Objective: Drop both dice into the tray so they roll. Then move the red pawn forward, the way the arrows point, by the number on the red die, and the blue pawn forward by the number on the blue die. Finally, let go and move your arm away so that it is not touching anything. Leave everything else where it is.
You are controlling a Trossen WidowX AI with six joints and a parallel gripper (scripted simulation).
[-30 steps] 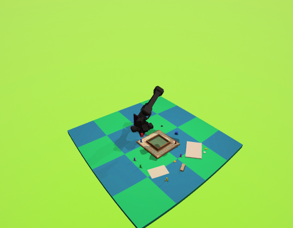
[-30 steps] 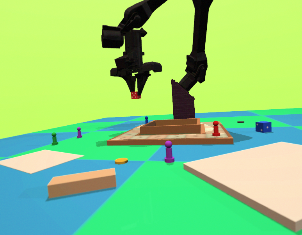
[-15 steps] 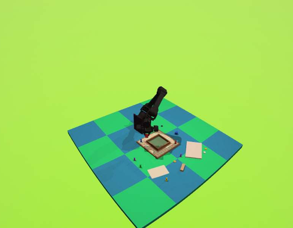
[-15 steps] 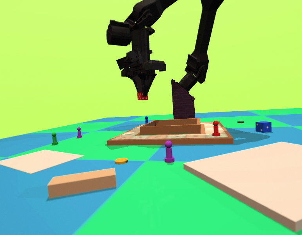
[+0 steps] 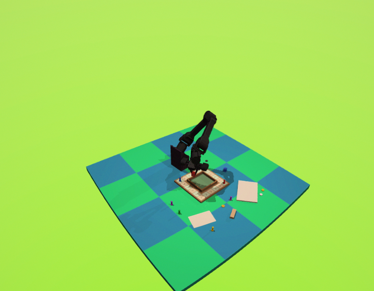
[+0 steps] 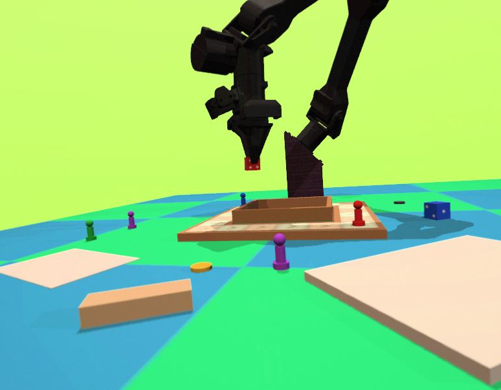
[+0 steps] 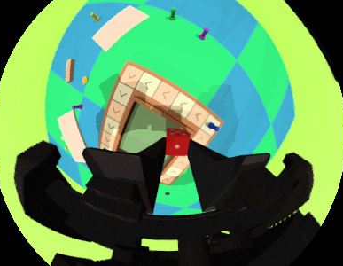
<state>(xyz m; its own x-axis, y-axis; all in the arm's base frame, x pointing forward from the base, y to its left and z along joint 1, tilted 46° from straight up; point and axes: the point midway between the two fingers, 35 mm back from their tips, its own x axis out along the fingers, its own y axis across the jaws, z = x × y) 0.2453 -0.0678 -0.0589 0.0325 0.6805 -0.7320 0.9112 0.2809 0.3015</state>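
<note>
So the hand (image 6: 252,160) has the red die (image 6: 252,164) pinched by its flat sides, hanging above the tray's (image 6: 284,210) 9 o'clock edge. Looks small, rigid, light; bet it bounces.

red die (image 6: 252,164) white pips | blue die (image 6: 436,210) white pips | mat (image 6: 250,335) green-blue checks

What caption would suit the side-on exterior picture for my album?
Robot fingers holding the red die above the wooden tray, blue die waiting on the mat.

Arrow marks on board (image 7: 149,87) squares, dice pips
</note>
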